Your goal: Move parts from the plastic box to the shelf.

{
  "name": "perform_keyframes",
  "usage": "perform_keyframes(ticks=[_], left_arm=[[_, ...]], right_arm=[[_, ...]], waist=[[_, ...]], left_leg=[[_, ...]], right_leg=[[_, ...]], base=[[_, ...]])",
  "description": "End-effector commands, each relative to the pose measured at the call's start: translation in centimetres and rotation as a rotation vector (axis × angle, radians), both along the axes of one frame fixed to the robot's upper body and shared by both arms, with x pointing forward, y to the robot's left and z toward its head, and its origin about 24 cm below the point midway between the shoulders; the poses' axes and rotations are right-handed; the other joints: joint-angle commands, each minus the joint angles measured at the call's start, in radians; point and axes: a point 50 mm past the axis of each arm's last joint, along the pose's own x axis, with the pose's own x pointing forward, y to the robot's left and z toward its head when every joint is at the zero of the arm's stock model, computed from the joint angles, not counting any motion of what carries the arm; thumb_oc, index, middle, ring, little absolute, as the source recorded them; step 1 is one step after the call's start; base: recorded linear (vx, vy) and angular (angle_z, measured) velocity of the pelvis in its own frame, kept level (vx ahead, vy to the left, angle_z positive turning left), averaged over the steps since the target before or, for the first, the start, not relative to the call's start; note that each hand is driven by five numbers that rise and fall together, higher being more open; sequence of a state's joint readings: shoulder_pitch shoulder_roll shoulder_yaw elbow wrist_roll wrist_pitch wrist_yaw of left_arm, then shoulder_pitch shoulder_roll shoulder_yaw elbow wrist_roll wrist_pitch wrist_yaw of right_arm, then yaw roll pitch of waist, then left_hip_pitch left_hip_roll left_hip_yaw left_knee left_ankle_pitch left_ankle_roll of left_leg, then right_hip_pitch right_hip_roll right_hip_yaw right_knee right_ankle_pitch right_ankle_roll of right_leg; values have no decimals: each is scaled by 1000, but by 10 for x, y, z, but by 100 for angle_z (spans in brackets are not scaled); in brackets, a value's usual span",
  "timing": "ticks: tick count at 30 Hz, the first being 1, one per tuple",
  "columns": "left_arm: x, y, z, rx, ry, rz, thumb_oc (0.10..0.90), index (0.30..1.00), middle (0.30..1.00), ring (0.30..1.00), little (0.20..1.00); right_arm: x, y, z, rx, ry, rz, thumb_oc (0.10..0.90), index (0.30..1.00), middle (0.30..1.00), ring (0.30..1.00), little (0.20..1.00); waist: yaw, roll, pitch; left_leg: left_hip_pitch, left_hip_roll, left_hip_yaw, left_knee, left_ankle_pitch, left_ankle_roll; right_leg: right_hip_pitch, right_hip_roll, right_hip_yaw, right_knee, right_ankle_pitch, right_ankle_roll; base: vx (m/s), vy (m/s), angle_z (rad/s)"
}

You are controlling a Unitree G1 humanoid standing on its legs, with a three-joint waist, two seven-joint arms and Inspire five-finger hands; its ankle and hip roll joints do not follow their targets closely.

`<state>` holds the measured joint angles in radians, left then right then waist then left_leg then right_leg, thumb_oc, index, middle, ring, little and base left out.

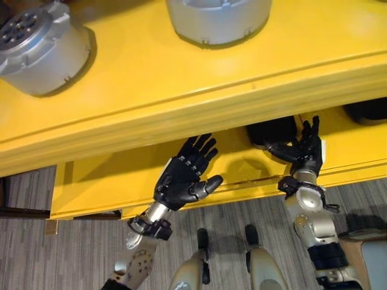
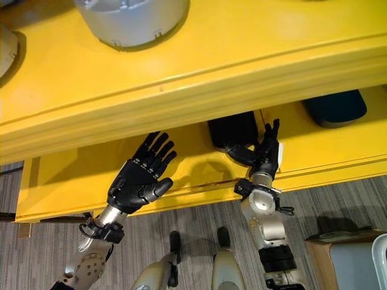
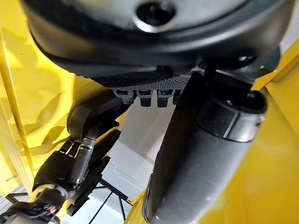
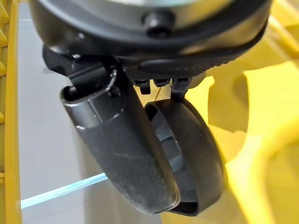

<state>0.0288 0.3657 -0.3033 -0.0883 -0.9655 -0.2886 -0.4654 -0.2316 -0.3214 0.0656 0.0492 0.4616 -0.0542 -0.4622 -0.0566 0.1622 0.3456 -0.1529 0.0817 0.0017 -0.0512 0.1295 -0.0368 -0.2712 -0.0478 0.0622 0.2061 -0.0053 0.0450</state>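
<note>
Two grey cylindrical metal parts rest on the top tier of the yellow shelf [image 1: 181, 78]: one with a ring of holes in its face [image 1: 42, 48] toward the shelf's left end, and a second [image 1: 217, 18] near the middle. On the lower tier, a black round part [image 2: 233, 130] lies just under the lip of the top tier, and another dark part [image 2: 335, 107] lies further right on the same tier. The plastic box cannot be identified with certainty; a grey-rimmed container corner [image 2: 381, 260] appears at the lower right, below the shelf. Judged from this layout, several parts are already placed and the current placement is in its final stage.

The right hand [image 1: 305, 151] reaches into the lower tier, with its fingers and thumb at the black round part. The right wrist view shows the thumb [image 4: 121, 149] lying against the part's rim [image 4: 196, 154], but the hand is open, not closed on it. The left hand [image 1: 184, 175] is raised before the lower tier's front edge, fingers spread and straight, holding nothing.
</note>
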Motion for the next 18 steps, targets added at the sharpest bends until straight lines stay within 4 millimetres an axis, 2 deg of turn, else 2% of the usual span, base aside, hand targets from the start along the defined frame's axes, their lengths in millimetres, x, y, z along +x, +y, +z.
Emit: perform_keyframes(ticks=[1, 6, 12, 15, 18], left_arm=[[-8, 7, 45, -56, -295, 53, 900, 1000, 1000, 1000, 1000], [-10, 10, 46, -78, -310, 75, 900, 1000, 1000, 1000, 1000], [-17, 11, 48, -117, -366, -14, 900, 1000, 1000, 1000, 1000], [-19, 3, 45, -68, -353, -116, 900, 1000, 1000, 1000, 1000], [-24, -8, 33, -68, -277, -301, 900, 1000, 1000, 1000, 1000]], right_arm=[[-14, 9, 16, -26, -144, 16, 900, 1000, 1000, 1000, 1000], [-22, 6, 18, -33, -158, 6, 900, 1000, 1000, 1000, 1000], [-31, -6, 17, -51, -159, -45, 900, 1000, 1000, 1000, 1000], [-36, -10, 16, -54, -150, -51, 900, 1000, 1000, 1000, 1000], [-43, -19, 9, -29, -125, -85, 900, 1000, 1000, 1000, 1000]], waist=[[-28, -57, -78], [-40, -60, -93], [-55, -74, -117], [-65, -88, -134], [-78, -100, -159]], left_leg=[[33, 8, -6, 23, -42, -3], [52, 4, 11, 15, -46, -2], [75, -2, 33, 6, -58, -1], [89, -5, 45, -5, -61, 0], [106, -13, 68, -16, -65, 4]], right_leg=[[89, -46, 47, -90, 39, 9], [108, -51, 51, -115, 48, 14], [136, -61, 57, -154, 65, 26], [151, -66, 59, -173, 76, 36], [170, -77, 65, -202, 96, 56]], base=[[-23, 74, -6], [-17, 97, -7], [-18, 123, -8], [-35, 145, -12], [-13, 197, -15]])
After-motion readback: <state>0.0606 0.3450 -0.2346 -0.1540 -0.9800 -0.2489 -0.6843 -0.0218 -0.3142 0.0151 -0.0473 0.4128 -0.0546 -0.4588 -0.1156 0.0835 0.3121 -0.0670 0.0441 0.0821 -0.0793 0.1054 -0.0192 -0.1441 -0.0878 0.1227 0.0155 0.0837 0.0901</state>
